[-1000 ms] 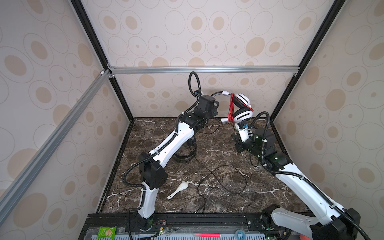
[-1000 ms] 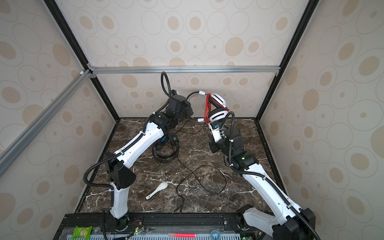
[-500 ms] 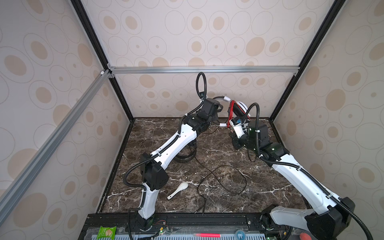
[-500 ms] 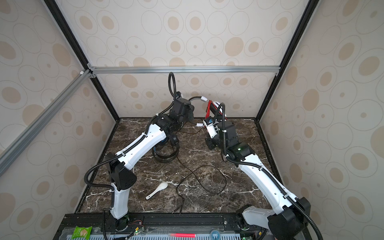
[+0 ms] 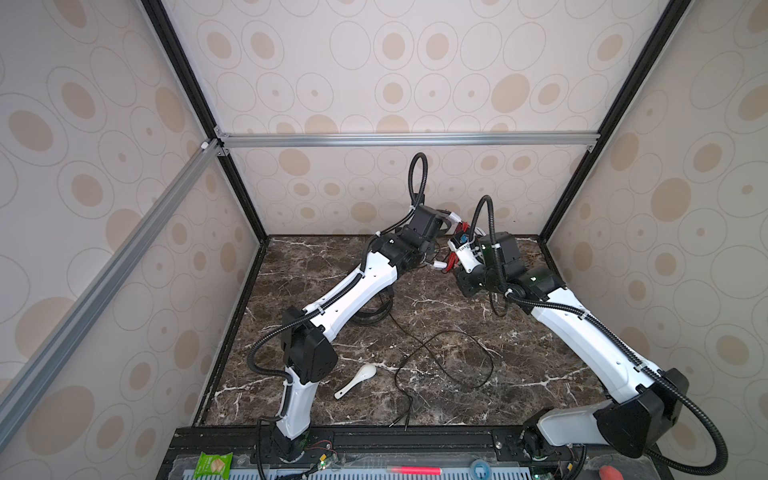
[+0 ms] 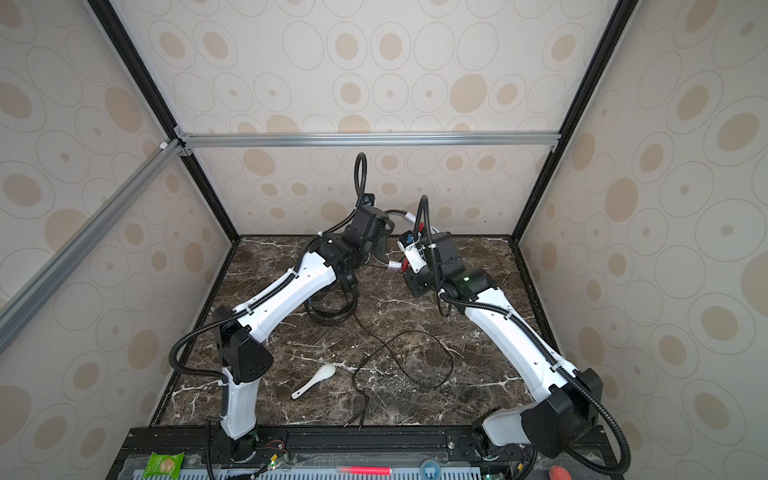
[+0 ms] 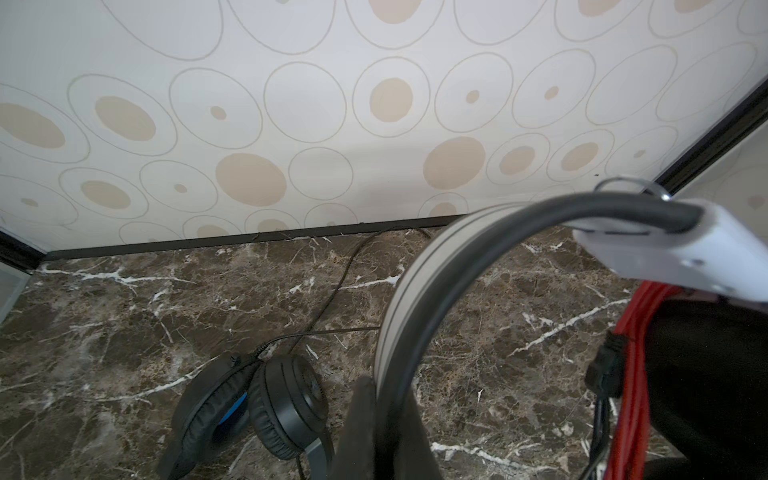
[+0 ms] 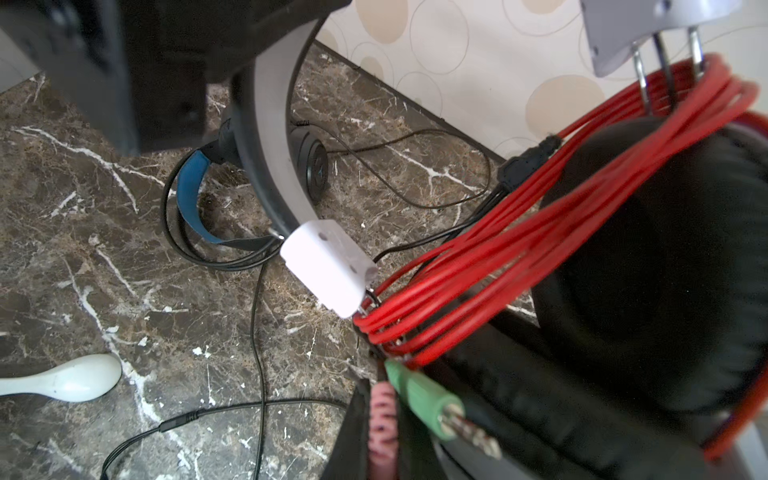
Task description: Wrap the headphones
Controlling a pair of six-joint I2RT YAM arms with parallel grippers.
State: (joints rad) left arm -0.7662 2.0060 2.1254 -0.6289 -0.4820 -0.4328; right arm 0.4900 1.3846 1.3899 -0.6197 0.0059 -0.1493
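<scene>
Spoon (image 5: 355,381) near black cable (image 5: 449,331) (looped)

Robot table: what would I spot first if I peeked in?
The bright red cable coiled around the white-and-black headphones, held up at the back by the left gripper while the right gripper pinches its pink plug. Then the black headphones lying under the left arm, their thin cable looping loose toward the front.

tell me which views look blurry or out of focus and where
right wrist view: the green plug and pink plug near the lens are soft, the red cable sharper; left wrist view: the band of the white headphones is blurred, the black headphones sharper; both top views: even light, sharp
</scene>
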